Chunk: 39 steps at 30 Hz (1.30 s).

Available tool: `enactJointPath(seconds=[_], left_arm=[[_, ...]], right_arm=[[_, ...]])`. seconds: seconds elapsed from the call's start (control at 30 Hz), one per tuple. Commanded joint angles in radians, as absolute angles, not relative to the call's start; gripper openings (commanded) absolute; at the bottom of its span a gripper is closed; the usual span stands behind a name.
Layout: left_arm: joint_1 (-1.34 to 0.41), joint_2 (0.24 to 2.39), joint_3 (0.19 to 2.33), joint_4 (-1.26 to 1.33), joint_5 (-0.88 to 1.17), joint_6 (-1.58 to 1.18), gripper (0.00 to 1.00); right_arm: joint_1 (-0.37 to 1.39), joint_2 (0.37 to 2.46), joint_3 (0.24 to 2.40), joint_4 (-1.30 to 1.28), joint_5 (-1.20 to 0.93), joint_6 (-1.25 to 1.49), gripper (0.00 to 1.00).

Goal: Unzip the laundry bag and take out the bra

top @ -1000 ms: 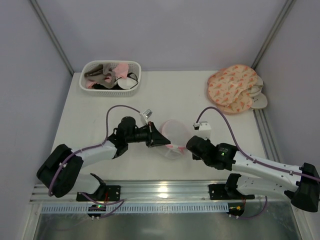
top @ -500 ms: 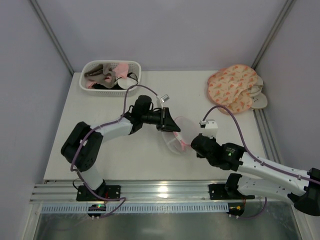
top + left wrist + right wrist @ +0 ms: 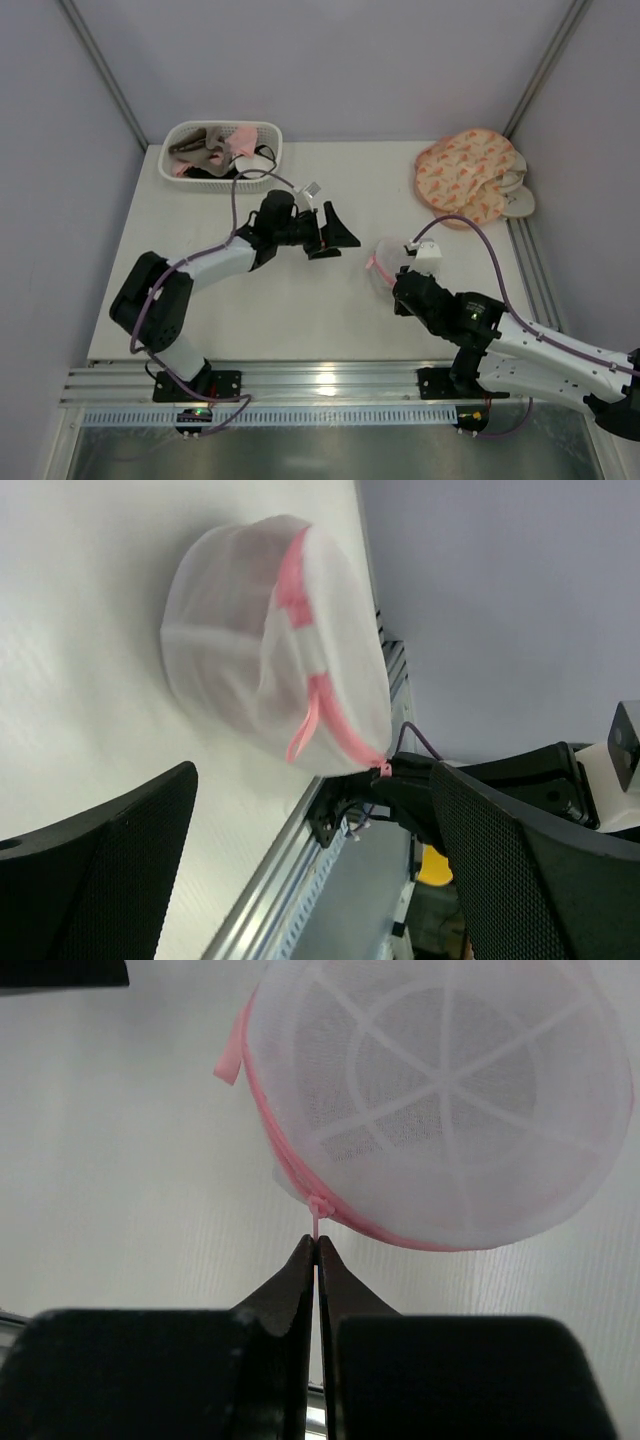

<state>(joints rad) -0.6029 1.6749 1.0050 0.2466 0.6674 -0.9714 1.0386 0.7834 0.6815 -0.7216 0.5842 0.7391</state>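
My left gripper has let go of the laundry bag and backed off, fingers spread and empty. The bag now hangs right of centre, held up by my right gripper, which is pinched on the pink zipper pull. With nothing bracing the bag, I judge more pulling will move it rather than unzip it.

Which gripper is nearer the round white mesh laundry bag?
Right. The right gripper pinches the pink zipper pull of the white mesh laundry bag; the open left gripper sits apart.
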Motion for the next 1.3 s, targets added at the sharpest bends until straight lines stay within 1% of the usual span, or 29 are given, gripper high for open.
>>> enactJointPath(seconds=[0.0,0.1,0.2,0.3,0.5,0.6,0.63,0.67,0.73,0.77,0.8,0.83,0.87,0.9,1.1,1.2,1.27], left_arm=[[-0.641,1.497,0.896,0.155,0.500,-1.038,0.99],[-0.733,1.439,0.848,0.110,0.428,-1.094,0.99],[-0.803,1.451,0.827,0.171,0.387,-1.166,0.99],[-0.837,1.511,0.844,0.227,0.380,-1.203,1.00],[-0.859,1.578,0.900,0.174,0.308,-1.203,0.99],[-0.859,1.591,0.896,0.152,0.273,-1.197,0.94],[-0.858,1.595,0.893,0.153,0.262,-1.198,0.89],[-0.857,1.604,0.888,0.169,0.264,-1.201,0.76],[-0.857,1.614,0.879,0.207,0.262,-1.213,0.57],[-0.857,1.624,0.880,0.233,0.265,-1.222,0.38],[-0.857,1.629,0.887,0.236,0.265,-1.226,0.29],[-0.859,1.634,0.902,0.235,0.267,-1.226,0.13],[-0.859,1.638,0.910,0.230,0.267,-1.226,0.04],[-0.859,1.641,0.914,0.227,0.265,-1.226,0.00],[-0.853,1.617,0.924,0.175,0.241,-1.192,0.00],[-0.828,1.585,0.870,0.169,0.238,-1.184,0.00],[-0.783,1.542,0.835,0.170,0.239,-1.181,0.00]], right_arm=[[1.039,0.785,0.654,-0.586,0.522,0.687,0.04],[1.037,0.801,0.631,-0.490,0.470,0.667,0.04],[1.037,0.831,0.630,-0.442,0.437,0.647,0.04],[1.037,0.853,0.629,-0.416,0.408,0.637,0.04],[1.035,0.816,0.618,-0.410,0.391,0.632,0.04],[1.035,0.782,0.615,-0.422,0.388,0.623,0.04],[1.035,0.769,0.614,-0.422,0.381,0.618,0.04],[1.037,0.764,0.611,-0.420,0.373,0.614,0.04],[1.037,0.761,0.604,-0.422,0.344,0.601,0.04],[1.037,0.761,0.603,-0.422,0.336,0.598,0.04],[1.037,0.762,0.601,-0.422,0.313,0.595,0.04],[1.037,0.765,0.600,-0.419,0.299,0.589,0.04],[1.035,0.770,0.598,-0.419,0.290,0.586,0.04],[1.037,0.781,0.598,-0.420,0.282,0.586,0.04],[1.037,0.811,0.604,-0.437,0.264,0.587,0.04],[1.035,0.825,0.621,-0.480,0.268,0.591,0.04],[1.037,0.831,0.621,-0.505,0.265,0.592,0.04]])
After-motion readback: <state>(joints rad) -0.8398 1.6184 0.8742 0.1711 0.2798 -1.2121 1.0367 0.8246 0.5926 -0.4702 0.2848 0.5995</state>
